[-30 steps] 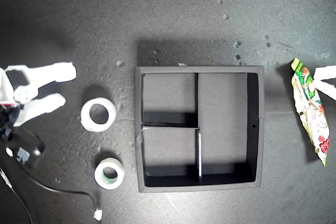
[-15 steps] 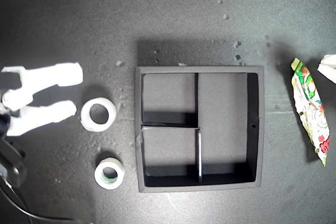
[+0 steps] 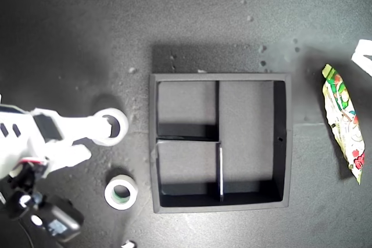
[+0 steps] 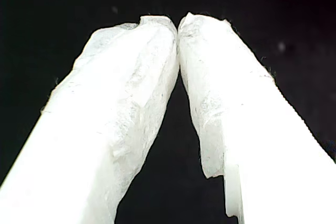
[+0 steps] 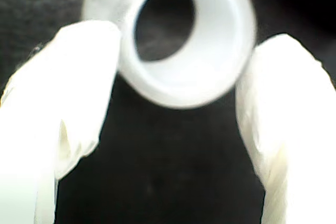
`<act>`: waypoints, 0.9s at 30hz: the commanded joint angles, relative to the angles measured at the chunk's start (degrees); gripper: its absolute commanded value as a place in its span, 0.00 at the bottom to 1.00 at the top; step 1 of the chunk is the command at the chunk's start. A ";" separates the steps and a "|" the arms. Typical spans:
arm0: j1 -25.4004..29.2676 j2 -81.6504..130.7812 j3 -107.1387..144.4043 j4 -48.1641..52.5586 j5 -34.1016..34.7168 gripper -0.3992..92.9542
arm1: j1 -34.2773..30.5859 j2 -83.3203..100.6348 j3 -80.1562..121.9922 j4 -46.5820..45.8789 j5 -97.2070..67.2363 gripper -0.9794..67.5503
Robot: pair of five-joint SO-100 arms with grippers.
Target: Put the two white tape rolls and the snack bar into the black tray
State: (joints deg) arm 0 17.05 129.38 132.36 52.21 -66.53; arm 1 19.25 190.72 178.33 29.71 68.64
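On the worktop (image 3: 75,27), the snack bar (image 3: 344,123) is lying lengthwise from the exterior view's top to bottom, right of the black tray (image 3: 221,77), its print unreadable. My second end effector (image 5: 178,72) is straddling the all-white tape roll (image 3: 110,126), fingers spread; my first end effector (image 4: 178,24), mostly cropped, is sitting clenched empty.

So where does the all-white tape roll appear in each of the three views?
Exterior view: all-white tape roll lies toward the exterior view's left, beside the black tray.
First wrist view: not in it.
Second wrist view: between the fingers of my second gripper.
Shared landmark: those white fingers.
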 commanded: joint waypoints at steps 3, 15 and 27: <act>2.37 -7.03 -3.87 -2.81 -2.11 0.18 | -6.77 1.05 -1.93 -3.25 -12.92 0.21; 1.05 -26.46 -11.95 -3.96 -3.16 0.18 | -23.99 0.35 -10.81 3.69 -28.92 0.38; -4.66 -33.31 -13.10 -3.87 -3.60 0.10 | -32.34 -19.07 -27.25 4.57 -46.32 0.50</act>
State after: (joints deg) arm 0 13.80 95.62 121.03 48.87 -70.75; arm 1 -12.22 183.52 158.99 35.51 25.93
